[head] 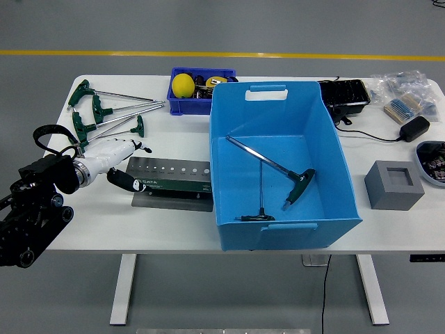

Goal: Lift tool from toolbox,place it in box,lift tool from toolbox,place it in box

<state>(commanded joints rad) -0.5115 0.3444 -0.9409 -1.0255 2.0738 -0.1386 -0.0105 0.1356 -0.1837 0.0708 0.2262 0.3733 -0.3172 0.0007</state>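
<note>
White surface (104,223). Large blue plastic box (281,163), holding two green T-handle hex keys (300,182). Grey-topped green toolbox rack (170,177), left of box. Left white robot hand (115,156), fingers loosely apart, empty, at rack's left end. More green T-handle keys (94,111) beyond.

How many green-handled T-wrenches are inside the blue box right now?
2: one green-handled T-wrench lies diagonally across the blue plastic box floor; a smaller one lies by the near wall.
</note>
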